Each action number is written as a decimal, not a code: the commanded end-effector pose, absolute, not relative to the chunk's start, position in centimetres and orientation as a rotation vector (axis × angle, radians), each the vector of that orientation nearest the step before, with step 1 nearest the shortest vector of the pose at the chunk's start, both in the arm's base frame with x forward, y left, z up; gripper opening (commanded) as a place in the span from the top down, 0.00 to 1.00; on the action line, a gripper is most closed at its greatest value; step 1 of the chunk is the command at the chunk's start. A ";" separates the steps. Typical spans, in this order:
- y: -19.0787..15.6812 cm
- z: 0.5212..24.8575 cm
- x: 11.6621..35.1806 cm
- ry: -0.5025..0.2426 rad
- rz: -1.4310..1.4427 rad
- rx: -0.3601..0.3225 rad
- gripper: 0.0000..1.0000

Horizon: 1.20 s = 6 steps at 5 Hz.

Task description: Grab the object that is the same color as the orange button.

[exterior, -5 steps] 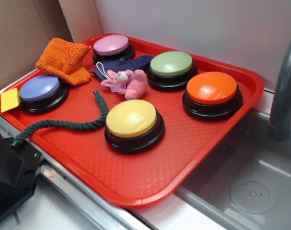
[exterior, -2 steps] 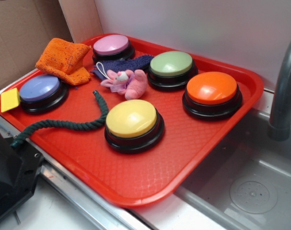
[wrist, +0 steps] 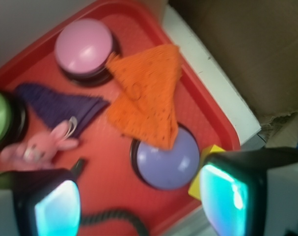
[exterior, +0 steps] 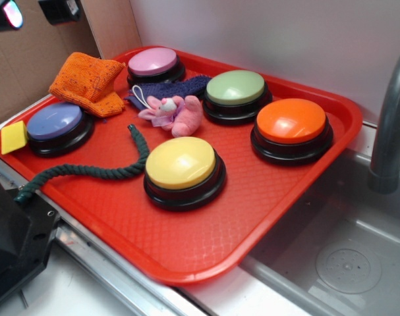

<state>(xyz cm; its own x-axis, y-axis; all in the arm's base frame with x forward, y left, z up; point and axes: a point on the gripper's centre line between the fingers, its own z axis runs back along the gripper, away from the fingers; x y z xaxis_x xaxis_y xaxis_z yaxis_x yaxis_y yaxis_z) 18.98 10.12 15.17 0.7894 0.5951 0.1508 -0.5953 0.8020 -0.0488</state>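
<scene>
Judging by its slack folds, you have a light, soft, floppy thing to lift: the orange knitted cloth (exterior: 86, 83) will sag and bunch rather than hold shape, and it will not slip or break. Your best hold looks like the raised ridge near its middle, where a fold stands up, so the fingers close on doubled fabric and not on the tray.

Going left to right in the exterior view: the yellow square (exterior: 14, 137) sits at the tray's 9 o'clock edge, the blue button (exterior: 55, 122) is just beside it, and the cloth lies at about 10 o'clock, its lower edge draped onto that button's rim. It is bright orange, flecked with tiny dark specks, crumpled into a rough triangle. The pink button (exterior: 152, 62) follows, then the orange button (exterior: 292, 122) at 3 o'clock, well apart on the red tray (exterior: 206, 237).

Your hand (wrist: 139, 206) hangs above the cloth, fingers spread wide, holding nothing.
</scene>
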 end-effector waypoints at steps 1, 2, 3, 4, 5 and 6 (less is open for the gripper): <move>14.4 12.1 19.4 -0.201 0.778 0.025 0.00; 15.4 10.3 20.1 -0.214 0.807 0.024 0.00; 16.2 7.7 20.9 -0.177 0.805 -0.029 0.00; 16.0 5.8 21.4 -0.148 0.787 -0.038 0.00; 15.7 4.9 21.4 -0.173 0.807 -0.028 0.00; 15.0 5.4 21.5 -0.209 0.776 -0.031 1.00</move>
